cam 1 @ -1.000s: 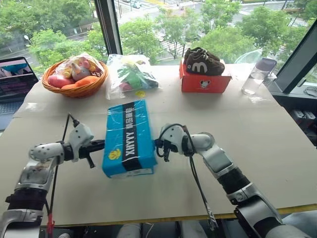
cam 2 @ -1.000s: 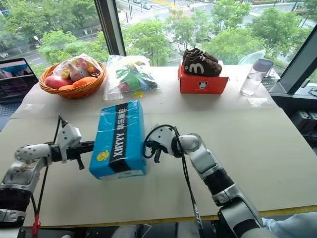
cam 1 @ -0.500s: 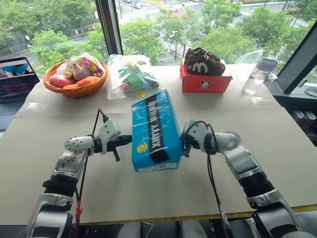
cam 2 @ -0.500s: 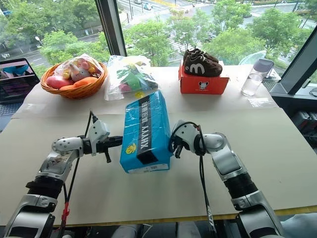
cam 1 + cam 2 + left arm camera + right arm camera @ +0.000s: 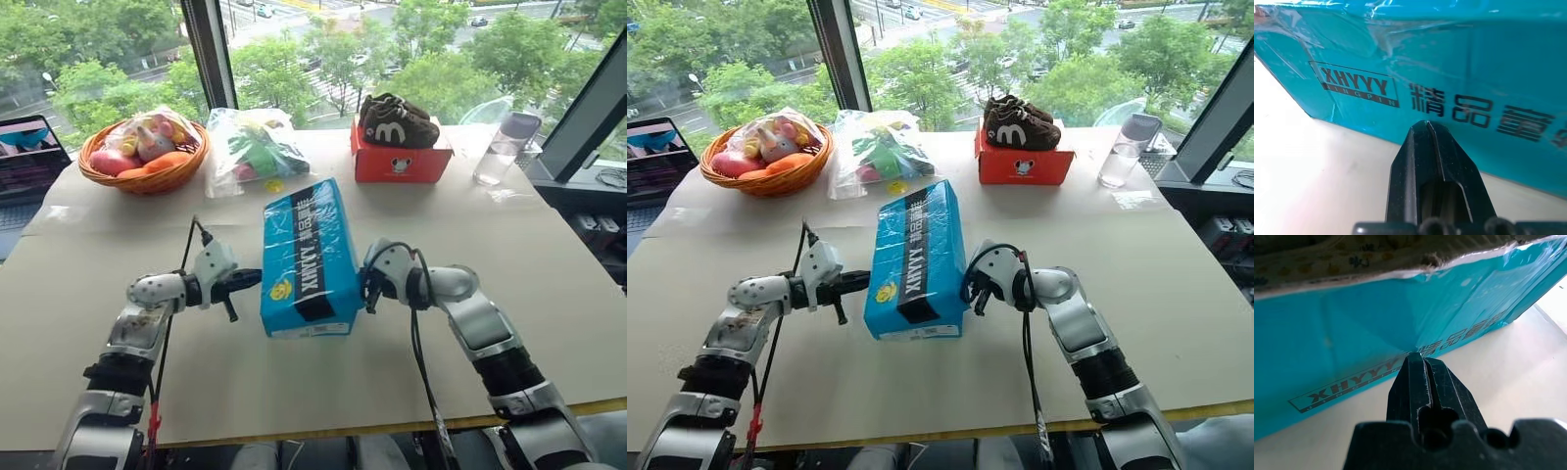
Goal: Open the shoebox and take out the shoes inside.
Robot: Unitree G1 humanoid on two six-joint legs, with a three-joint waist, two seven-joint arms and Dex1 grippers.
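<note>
Currently both pincers were pressed together. My left pincer (image 5: 253, 278) and right pincer (image 5: 364, 290) flanked the shoebox (image 5: 307, 257), lid closed, on the surface (image 5: 549, 264).

The blue shoebox (image 5: 916, 257) lies closed in the middle of the frame on the worktop (image 5: 1176, 294). The left gripper (image 5: 860, 282) and right gripper (image 5: 970, 288) sit at its two long sides, fingers pressed together. A fruit basket (image 5: 764, 157) sits at upper left.
</note>
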